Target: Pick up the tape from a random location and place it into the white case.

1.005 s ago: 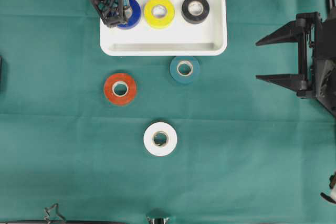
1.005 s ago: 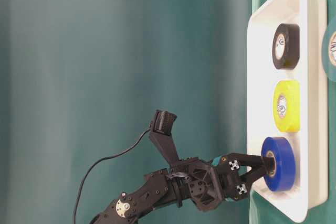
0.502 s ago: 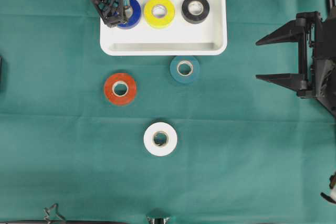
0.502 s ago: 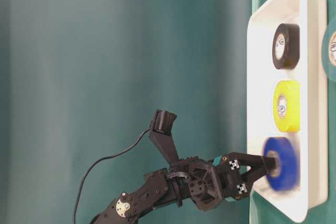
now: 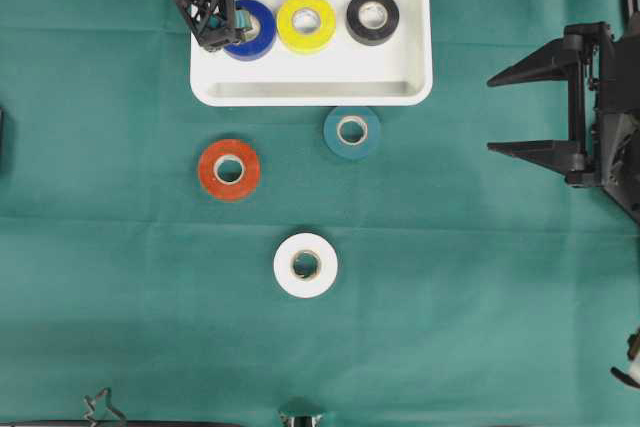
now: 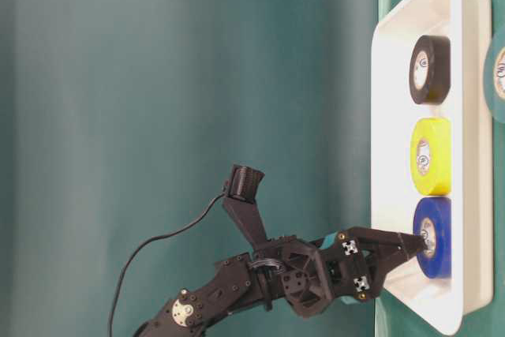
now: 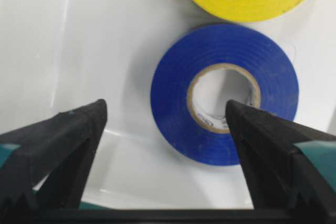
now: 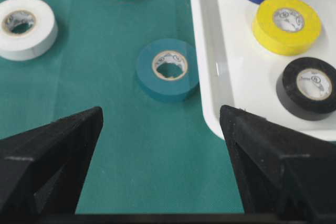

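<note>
The white case (image 5: 310, 87) lies at the top middle of the table. In it, flat in a row, are a blue tape (image 5: 257, 29), a yellow tape (image 5: 306, 22) and a black tape (image 5: 372, 17). My left gripper (image 5: 222, 22) hangs open over the case's left end. The blue tape (image 7: 223, 93) rests free on the case floor, partly between the spread fingers, with the right fingertip over its core hole. From table level the left gripper (image 6: 410, 246) points at the blue tape (image 6: 438, 234). My right gripper (image 5: 490, 115) stands open at the right edge, holding nothing.
On the green cloth below the case lie a teal tape (image 5: 352, 132), an orange-red tape (image 5: 229, 169) and a white tape (image 5: 305, 265). In the right wrist view the teal tape (image 8: 168, 69) sits just left of the case's rim (image 8: 202, 51).
My left gripper has opened and let go of the blue tape, which has settled flat on the case floor beside the yellow roll. The right arm has not moved.
</note>
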Tool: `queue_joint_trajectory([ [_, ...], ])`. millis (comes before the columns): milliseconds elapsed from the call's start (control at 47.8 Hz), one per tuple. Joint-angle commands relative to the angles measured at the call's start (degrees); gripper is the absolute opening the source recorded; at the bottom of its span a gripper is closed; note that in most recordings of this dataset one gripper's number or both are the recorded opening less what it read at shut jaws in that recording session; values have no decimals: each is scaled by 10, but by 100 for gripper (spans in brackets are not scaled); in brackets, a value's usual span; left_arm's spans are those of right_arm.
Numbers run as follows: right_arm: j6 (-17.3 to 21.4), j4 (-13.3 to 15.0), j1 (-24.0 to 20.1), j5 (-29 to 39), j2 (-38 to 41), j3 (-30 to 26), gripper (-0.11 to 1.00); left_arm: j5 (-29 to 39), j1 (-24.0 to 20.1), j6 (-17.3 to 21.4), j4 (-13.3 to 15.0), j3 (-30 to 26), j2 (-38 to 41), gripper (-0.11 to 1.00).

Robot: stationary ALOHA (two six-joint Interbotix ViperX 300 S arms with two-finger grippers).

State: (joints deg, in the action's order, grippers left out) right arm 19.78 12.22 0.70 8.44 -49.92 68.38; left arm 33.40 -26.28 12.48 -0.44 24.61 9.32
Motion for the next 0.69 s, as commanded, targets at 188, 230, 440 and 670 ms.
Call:
queue_joint_trajectory([
  [188, 1, 1, 2, 4, 3, -19, 87, 72, 0, 1, -3, -53, -83, 97],
  [230, 1, 1, 2, 6, 3, -20, 87, 87, 0, 1, -3, -60, -91, 97],
  [440, 1, 1, 2, 11, 3, -24, 87, 154, -1, 1, -3, -95, -117, 97],
  [670, 1, 1, 2, 12, 3, -25, 87, 161, -1, 1, -4, -98, -138, 97],
])
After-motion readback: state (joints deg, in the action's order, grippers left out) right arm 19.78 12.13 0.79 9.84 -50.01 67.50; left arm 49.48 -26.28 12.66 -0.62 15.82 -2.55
